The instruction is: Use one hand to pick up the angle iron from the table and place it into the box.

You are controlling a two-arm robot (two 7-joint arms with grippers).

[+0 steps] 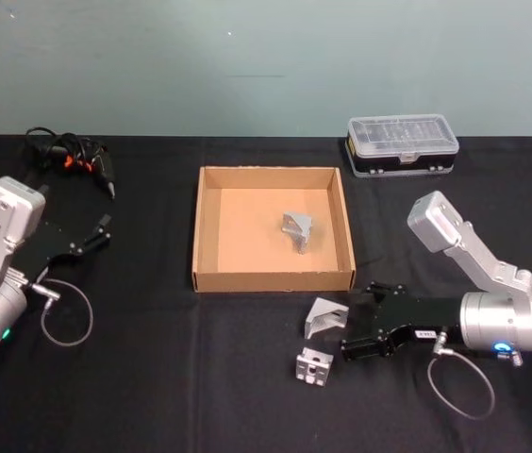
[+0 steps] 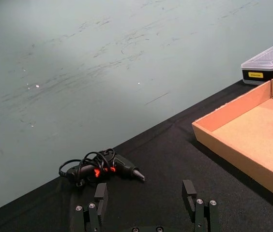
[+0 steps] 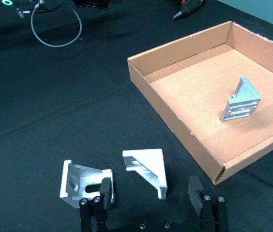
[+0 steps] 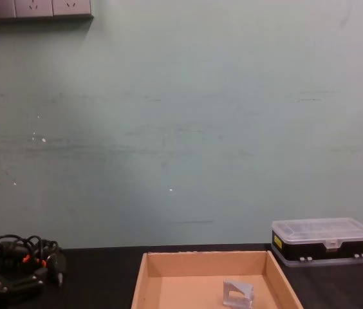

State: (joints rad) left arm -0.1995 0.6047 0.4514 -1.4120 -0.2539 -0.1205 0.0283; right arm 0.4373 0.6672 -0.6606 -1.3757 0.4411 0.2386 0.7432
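My right pincer (image 3: 150, 192), spread wide before the angle iron (image 3: 146, 166): I centre, descend, close on flat faces; left pincer (image 2: 145, 195) idles, wide.

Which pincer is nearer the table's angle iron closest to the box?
Right. The right pincer sits beside the angle iron; the left pincer is far left of the box.

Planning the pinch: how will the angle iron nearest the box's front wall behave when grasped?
The angle iron looks solid metal: probably stiff, heavy for its size. Its smooth sloped rib may slip in the right gripper. Flat faces make rolling unlikely.
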